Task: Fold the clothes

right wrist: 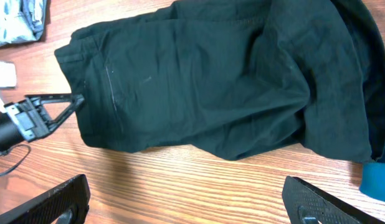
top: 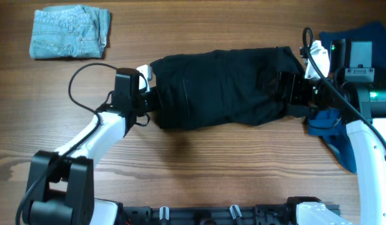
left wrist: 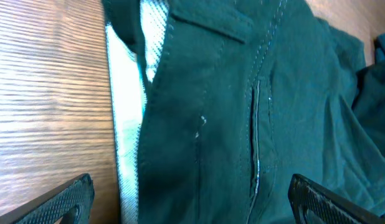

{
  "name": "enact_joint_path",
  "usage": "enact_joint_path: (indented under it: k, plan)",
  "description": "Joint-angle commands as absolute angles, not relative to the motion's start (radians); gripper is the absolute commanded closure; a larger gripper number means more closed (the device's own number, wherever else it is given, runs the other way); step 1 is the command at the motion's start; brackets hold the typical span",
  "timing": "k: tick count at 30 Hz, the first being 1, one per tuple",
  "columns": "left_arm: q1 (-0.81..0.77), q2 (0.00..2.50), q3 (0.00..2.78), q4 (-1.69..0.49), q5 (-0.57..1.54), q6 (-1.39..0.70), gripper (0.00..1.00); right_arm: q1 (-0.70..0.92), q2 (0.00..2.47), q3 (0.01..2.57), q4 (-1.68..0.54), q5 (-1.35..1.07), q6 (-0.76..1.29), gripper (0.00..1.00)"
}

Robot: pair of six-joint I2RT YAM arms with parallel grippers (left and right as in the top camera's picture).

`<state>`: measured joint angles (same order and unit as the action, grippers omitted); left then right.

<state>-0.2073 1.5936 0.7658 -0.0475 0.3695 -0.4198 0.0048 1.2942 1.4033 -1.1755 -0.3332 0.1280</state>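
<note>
Black shorts (top: 221, 87) lie spread on the table (top: 199, 162) between the arms. The left gripper (top: 154, 95) at their waist end and the right gripper (top: 277, 87) over the other end both gape wide, holding nothing. Folded denim shorts (top: 69, 31) sit far left

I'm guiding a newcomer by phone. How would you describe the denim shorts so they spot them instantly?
On the wooden table, look to the far left corner. The denim shorts lie there, folded small. They alone are pale blue; the black shorts in the middle and the blue garment on the right are dark.
</note>
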Motion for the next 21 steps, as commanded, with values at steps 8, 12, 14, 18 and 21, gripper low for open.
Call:
enact_joint_path:
  k: [8, 12, 14, 18, 21]
  plan:
    - [-0.241, 1.679, 0.778, 0.015, 0.392, -0.399, 0.11, 0.006, 1.304, 1.412, -1.189, -0.350, 0.107, 0.00]
    - [-0.241, 1.709, 0.777, 0.015, 0.392, -0.399, 0.41, 0.006, 1.304, 1.412, -1.189, -0.350, 0.108, 0.00]
    - [-0.241, 1.715, 0.778, 0.015, 0.392, -0.399, 0.65, 0.006, 1.304, 1.412, -1.189, -0.350, 0.107, 0.00]
    - [-0.239, 1.715, 0.777, 0.012, 0.387, -0.396, 0.89, 0.006, 1.304, 1.412, -1.189, -0.350, 0.109, 0.00]
    - [-0.239, 1.715, 0.778, -0.031, 0.296, -0.395, 0.96, 0.006, 1.304, 1.412, -1.182, -0.349, 0.129, 0.00]
